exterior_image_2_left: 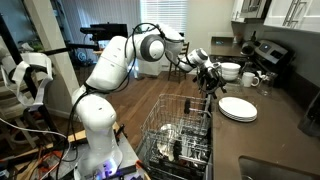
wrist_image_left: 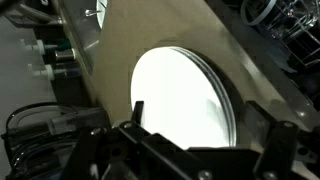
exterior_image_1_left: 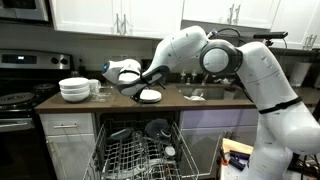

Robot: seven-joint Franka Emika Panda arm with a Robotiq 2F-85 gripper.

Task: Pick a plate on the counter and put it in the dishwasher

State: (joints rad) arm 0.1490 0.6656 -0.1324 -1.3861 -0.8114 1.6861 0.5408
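Note:
A small white plate (exterior_image_1_left: 150,95) lies on the dark brown counter (exterior_image_1_left: 205,100), on top of a low stack of plates (exterior_image_2_left: 237,108). My gripper (exterior_image_1_left: 138,84) hangs just above it, open, with nothing between the fingers. In the wrist view the plate (wrist_image_left: 185,95) fills the middle. Both fingertips (wrist_image_left: 136,108) are still higher than the plate, without touching it. The dishwasher (exterior_image_1_left: 135,150) stands open below the counter. Its grey wire rack (exterior_image_2_left: 180,135) is pulled out and holds some dishes.
A taller stack of white bowls (exterior_image_1_left: 75,89) sits on the counter beside the stove (exterior_image_1_left: 18,98). Bowls (exterior_image_2_left: 230,70) and a mug (exterior_image_2_left: 250,78) stand behind the plates. A sink (exterior_image_1_left: 205,92) is set into the counter past the arm.

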